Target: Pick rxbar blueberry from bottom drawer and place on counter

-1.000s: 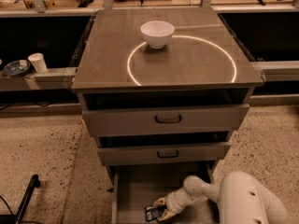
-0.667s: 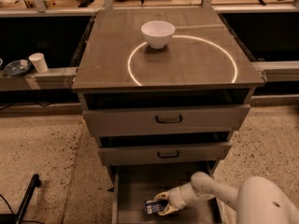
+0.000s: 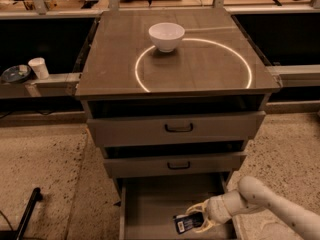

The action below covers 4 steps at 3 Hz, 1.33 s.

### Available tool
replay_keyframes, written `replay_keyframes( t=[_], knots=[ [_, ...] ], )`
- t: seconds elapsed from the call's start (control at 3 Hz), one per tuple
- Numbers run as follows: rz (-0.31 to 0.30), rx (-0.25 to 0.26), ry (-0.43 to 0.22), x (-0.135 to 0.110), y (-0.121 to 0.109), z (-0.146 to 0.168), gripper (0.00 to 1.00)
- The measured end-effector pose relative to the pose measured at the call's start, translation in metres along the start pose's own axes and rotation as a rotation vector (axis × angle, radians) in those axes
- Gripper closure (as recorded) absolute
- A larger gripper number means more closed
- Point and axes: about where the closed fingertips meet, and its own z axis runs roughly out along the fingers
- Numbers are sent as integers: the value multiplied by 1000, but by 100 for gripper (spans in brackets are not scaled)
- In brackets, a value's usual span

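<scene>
The rxbar blueberry (image 3: 183,223), a small dark blue bar with a white label patch, is in the open bottom drawer (image 3: 150,209) near its front right. My gripper (image 3: 198,219) reaches into the drawer from the right, and its cream fingers (image 3: 196,210) are closed around the bar's right end. The bar looks tilted and lifted well above the drawer floor. The counter (image 3: 200,64), a glossy grey-brown top with a bright light ring, is above the drawers.
A white bowl (image 3: 166,36) stands on the counter at the ring's upper left. Two drawers with black handles (image 3: 179,128) are partly pulled out above the bottom drawer. A white cup (image 3: 38,68) stands on a ledge at the left. A black pole (image 3: 27,215) leans at the lower left.
My arm has drawn back to the right and the gripper has risen a lot with the bar held in its fingers.
</scene>
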Motion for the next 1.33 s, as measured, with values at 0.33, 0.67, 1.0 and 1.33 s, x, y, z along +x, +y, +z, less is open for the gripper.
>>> replay_keyframes(
  t=[0.33, 0.67, 1.0, 1.33],
  knots=[
    [-16, 15, 47, -18, -1, -34, 100],
    [-49, 35, 26, -39, -13, -46, 100],
    [-59, 115, 28, -86, -27, -75, 100],
    [-65, 159, 64, -168, -13, -119, 100]
  ],
)
